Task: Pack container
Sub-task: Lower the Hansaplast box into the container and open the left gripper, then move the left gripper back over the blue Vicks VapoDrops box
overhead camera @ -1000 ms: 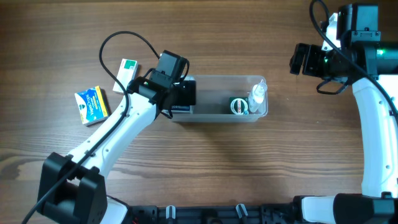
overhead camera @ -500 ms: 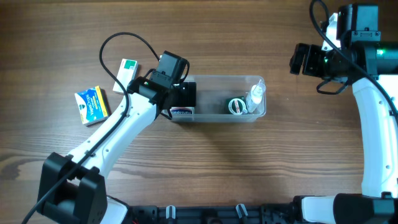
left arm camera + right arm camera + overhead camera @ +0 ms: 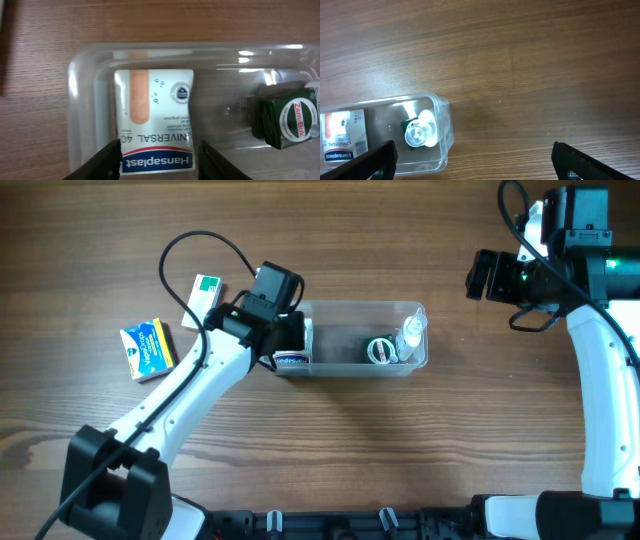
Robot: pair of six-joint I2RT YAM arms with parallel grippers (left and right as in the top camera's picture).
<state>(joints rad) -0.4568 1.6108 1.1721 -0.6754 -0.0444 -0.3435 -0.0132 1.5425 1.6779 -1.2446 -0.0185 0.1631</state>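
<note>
The clear container lies mid-table. In it are a white Hansaplast box flat at the left end, a green Zam-Buk tin and a small clear bottle at the right end. My left gripper hovers open over the left end. In the left wrist view, the left gripper straddles the box inside the container, with the tin further right. My right gripper is wide open and empty, up to the right of the container.
A blue and yellow box and a white and green box lie on the wooden table left of the container. The left arm's black cable loops above them.
My left gripper has partly closed over the Hansaplast box lying in the container. The container shifted slightly. The right arm has not moved.
</note>
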